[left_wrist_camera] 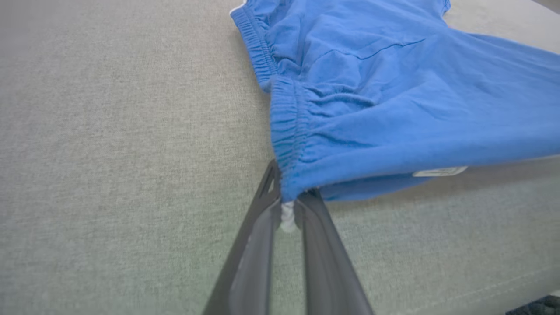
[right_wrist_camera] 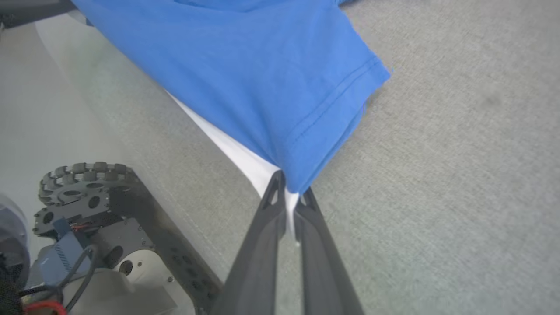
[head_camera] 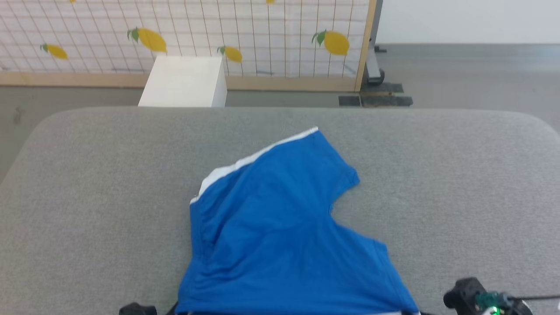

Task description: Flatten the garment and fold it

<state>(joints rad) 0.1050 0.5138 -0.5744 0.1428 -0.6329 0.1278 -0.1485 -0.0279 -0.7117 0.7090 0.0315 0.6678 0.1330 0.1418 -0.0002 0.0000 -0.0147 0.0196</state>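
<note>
From the head view we see the garment [head_camera: 280, 218], bright blue shorts, lying near the middle of the front edge of a wide grey padded surface [head_camera: 87, 197]. One leg reaches away from us and has a white side stripe along its far edge. The other leg spreads toward the lower right. At the bottom edge, a dark part of the left arm [head_camera: 138, 309] sits just beside the cloth's near left corner. The right wrist [head_camera: 485, 299], with a green light on it, lies near the right corner. Beyond the surface stand a white box [head_camera: 183, 83] and a screen printed with lemons [head_camera: 262, 35].

In the left wrist view we find the left gripper [left_wrist_camera: 287, 210] with its two dark fingers pressed together on the end of the gathered elastic waistband [left_wrist_camera: 284, 127]. A bit of white cloth is caught between them. The blue cloth runs up and to the right from the pinch. Its lower edge is raised off the grey surface, with shadow beneath it. A small white tag [left_wrist_camera: 439, 171] peeks out under that edge.

In the right wrist view the right gripper [right_wrist_camera: 288, 197] pinches the corner of a leg, where the stitched blue hem [right_wrist_camera: 332, 105] meets the white side stripe [right_wrist_camera: 236, 153]. The cloth stretches up and left from the fingers. At the lower left, below the surface's edge, we see the robot's base and a roller wheel [right_wrist_camera: 83, 183].
</note>
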